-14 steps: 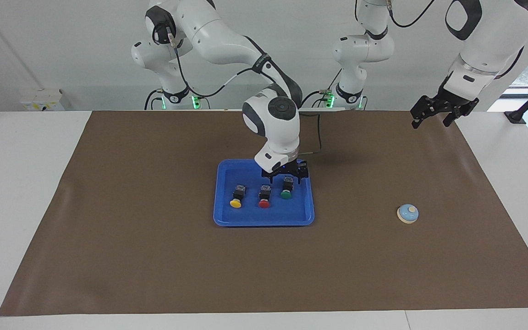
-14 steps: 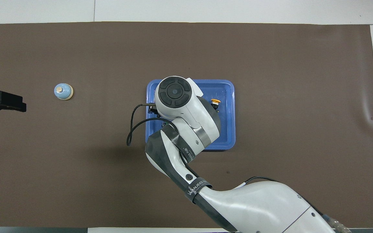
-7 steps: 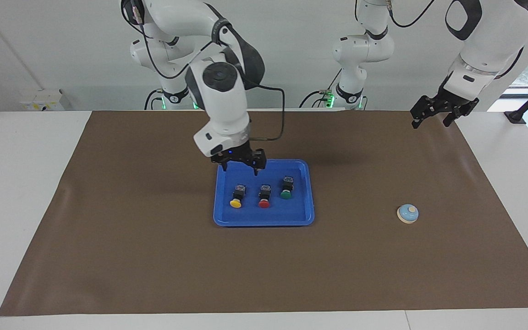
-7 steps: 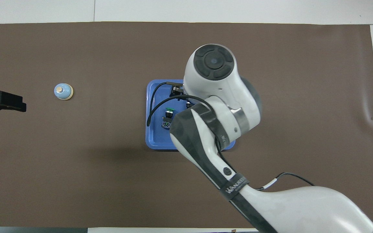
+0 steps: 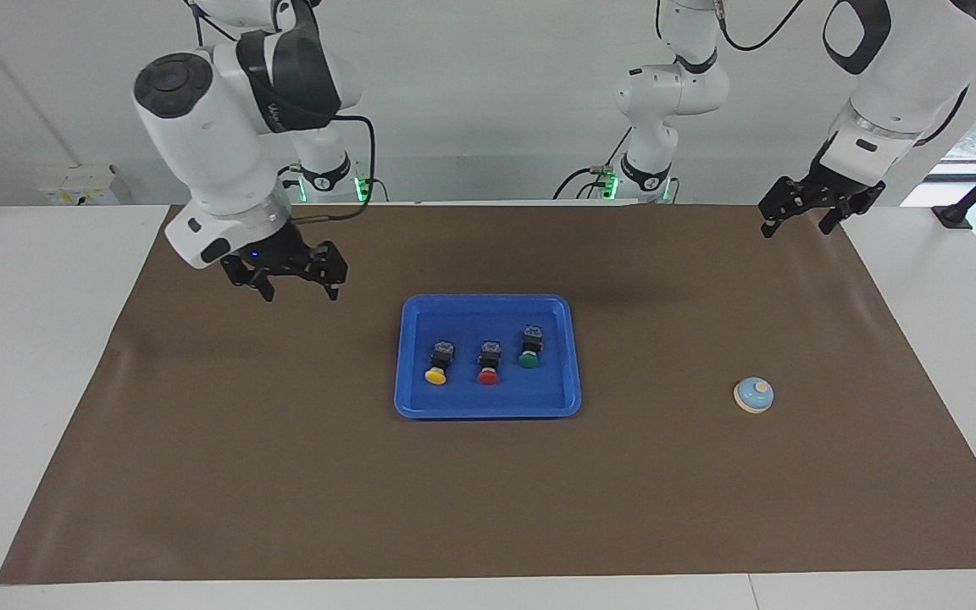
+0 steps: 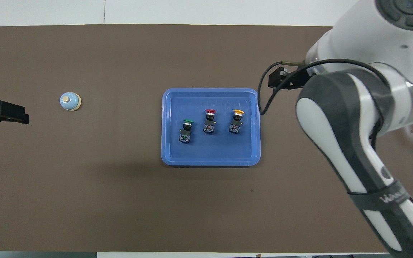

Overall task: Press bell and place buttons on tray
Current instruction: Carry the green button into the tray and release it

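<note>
- Over bare mat toward its own end of the table, the right gripper (image 5: 291,275) hangs with fingers spread and nothing between them; a second ago it stood low over the tray (image 5: 408,356) at the green button, so it has let go and drawn away.
- Well apart from those fingers, the three buttons lie in a row on the tray floor: green button (image 5: 529,347), red button (image 5: 489,363), yellow button (image 5: 438,363). Judged from this, the placing part of the task is complete.
- Toward the left arm's end of the table, the bell (image 5: 753,395) sits on the mat, well apart from the tray and from both grippers, in the same spot as a second ago.
- Above the mat's edge at that end, the left gripper (image 5: 818,207) waits unchanged, fingers apart and empty, not over the bell.
- Materials: the tray is smooth bright blue plastic, shallow, with rounded corners and a raised rim; each button has a blocky black body and a round glossy cap; the bell is a light blue dome with a cream base and knob; the mat (image 5: 285,474) is matte brown and slightly rippled.
</note>
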You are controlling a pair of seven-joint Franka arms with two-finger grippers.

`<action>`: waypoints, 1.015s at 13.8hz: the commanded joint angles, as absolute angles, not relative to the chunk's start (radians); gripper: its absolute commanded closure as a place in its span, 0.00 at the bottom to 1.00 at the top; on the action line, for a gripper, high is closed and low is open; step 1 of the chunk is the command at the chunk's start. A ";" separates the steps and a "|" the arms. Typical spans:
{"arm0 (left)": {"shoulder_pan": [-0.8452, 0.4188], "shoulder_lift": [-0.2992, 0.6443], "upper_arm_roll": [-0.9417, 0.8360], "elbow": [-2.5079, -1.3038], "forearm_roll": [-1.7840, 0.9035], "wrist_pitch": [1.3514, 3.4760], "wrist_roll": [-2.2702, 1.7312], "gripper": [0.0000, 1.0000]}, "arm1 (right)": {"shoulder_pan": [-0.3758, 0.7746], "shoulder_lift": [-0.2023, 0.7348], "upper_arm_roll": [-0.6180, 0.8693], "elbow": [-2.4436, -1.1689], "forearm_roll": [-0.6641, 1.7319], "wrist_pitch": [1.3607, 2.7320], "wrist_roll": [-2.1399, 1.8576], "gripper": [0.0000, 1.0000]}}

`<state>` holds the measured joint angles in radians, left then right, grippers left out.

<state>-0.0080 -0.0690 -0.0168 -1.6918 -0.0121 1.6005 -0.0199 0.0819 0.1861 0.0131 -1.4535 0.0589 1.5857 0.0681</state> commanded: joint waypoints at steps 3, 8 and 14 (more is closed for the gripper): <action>-0.012 -0.087 -0.014 -1.712 -0.008 1.624 -0.026 0.00 | 0.015 0.088 0.026 -1.480 0.013 1.473 -0.070 0.00; -0.021 -0.068 -0.018 -1.793 -0.008 1.798 -0.015 0.60 | -0.002 -0.038 0.026 -1.505 -0.017 1.353 -0.089 0.00; -0.009 0.151 -0.017 -1.760 -0.011 1.954 -0.017 1.00 | -0.037 -0.084 0.026 -1.569 -0.017 1.402 -0.089 0.00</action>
